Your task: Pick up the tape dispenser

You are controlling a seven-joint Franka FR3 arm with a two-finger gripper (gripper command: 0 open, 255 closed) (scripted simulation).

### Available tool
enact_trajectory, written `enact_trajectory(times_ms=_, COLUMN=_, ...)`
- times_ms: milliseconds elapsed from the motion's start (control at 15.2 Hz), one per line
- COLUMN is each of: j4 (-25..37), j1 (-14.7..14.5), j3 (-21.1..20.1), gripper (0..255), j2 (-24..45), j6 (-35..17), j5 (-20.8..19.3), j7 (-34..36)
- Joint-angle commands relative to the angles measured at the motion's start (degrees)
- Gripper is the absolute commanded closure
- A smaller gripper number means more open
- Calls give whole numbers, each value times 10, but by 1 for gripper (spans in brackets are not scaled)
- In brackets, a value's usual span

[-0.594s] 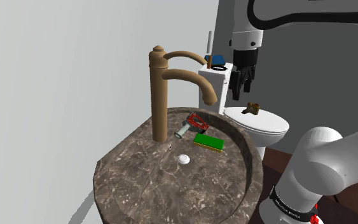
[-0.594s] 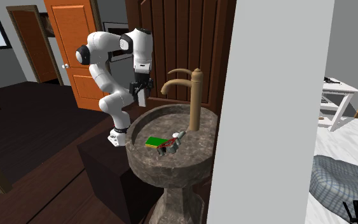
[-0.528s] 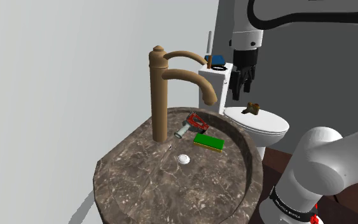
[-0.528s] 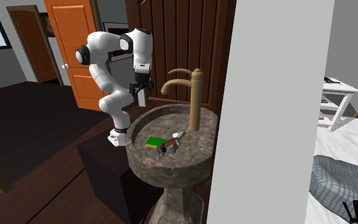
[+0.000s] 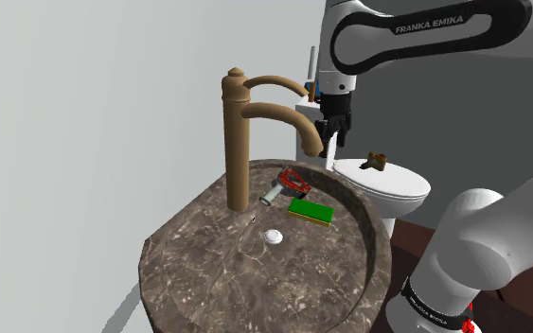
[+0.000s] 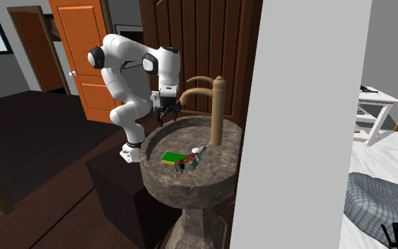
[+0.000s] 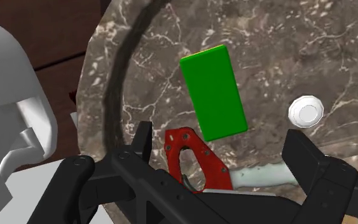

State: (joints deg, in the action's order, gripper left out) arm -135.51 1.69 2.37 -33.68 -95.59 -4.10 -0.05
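A dark, veined stone sink [image 5: 188, 274] is standing on its pedestal in a bathroom, with a white toilet [image 5: 401, 189] sitting behind it. The dispenser [image 5: 293, 181], red with a pale grey end, is lying in the basin near the foot of the tan faucet [image 5: 239, 132]. A green block [image 5: 311, 211] is lying just beside it; whether the two are touching I cannot tell. The white drain [image 5: 274, 236] is sitting apart from both, lower in the bowl.

The gripper [image 5: 329, 144] is hovering over the far rim with its fingers spread wide and holding nothing. In the wrist view the dispenser [image 7: 193, 159] is lying below the gap between the fingers, with the block [image 7: 212, 92] just past it.

The spout is hanging right beside the hand, so a straight descent is risking a knock against it. The block is crowding one side of the dispenser: a finger coming down there is likely to land on the block or push it. The bowl is curving, so a glancing touch could send the dispenser sliding toward the drain. Its uneven shape could also be twisting out if the fingers close across the grey end rather than the red body.
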Motion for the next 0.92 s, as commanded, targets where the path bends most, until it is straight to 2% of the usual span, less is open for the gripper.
enact_trajectory(times_ms=0, j4=7, j1=1, j3=3, gripper=0, j2=41, j6=-40, j5=0, j7=2)
enact_trajectory(times_ms=396, j4=41, j1=3, j3=10, gripper=0, j2=158, j6=-139, j5=2, j7=7)
enact_trajectory(times_ms=858, j4=116, j1=7, j3=18, gripper=0, j2=303, j6=-226, j5=11, j7=9)
